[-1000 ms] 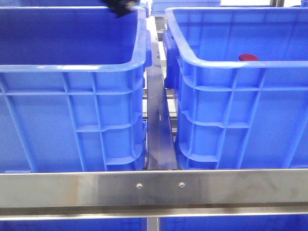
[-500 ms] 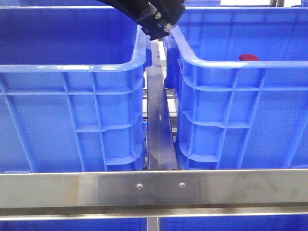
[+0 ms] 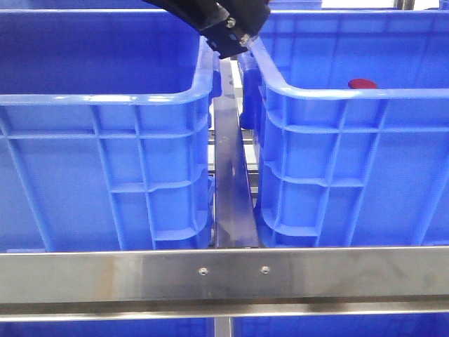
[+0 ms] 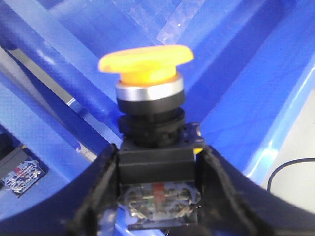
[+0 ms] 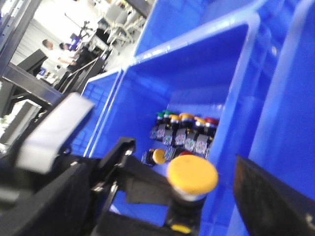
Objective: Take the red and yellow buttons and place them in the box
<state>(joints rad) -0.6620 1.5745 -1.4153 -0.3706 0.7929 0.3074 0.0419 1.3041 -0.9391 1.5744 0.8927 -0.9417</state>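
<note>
My left gripper (image 4: 158,150) is shut on the black body of a yellow button (image 4: 145,61), cap pointing away from the wrist. In the front view this gripper (image 3: 228,38) hangs over the gap between two blue boxes, the left one (image 3: 105,98) and the right one (image 3: 330,93). A dark red button (image 3: 363,84) shows just above the right box's near rim. In the right wrist view the held yellow button (image 5: 193,176) sits between my right gripper's (image 5: 157,211) wide-apart fingers (image 5: 278,196), which are open and touch nothing.
Several more buttons with green, yellow and red caps (image 5: 183,129) lie in a row on a blue box's floor, with one loose yellow one (image 5: 158,156) beside them. A steel rail (image 3: 224,274) crosses the front. A metal bar (image 3: 231,182) runs between the boxes.
A second ago my left gripper was above the left box's far rim. It has moved right to the gap between the boxes and has held still for the last half second.
</note>
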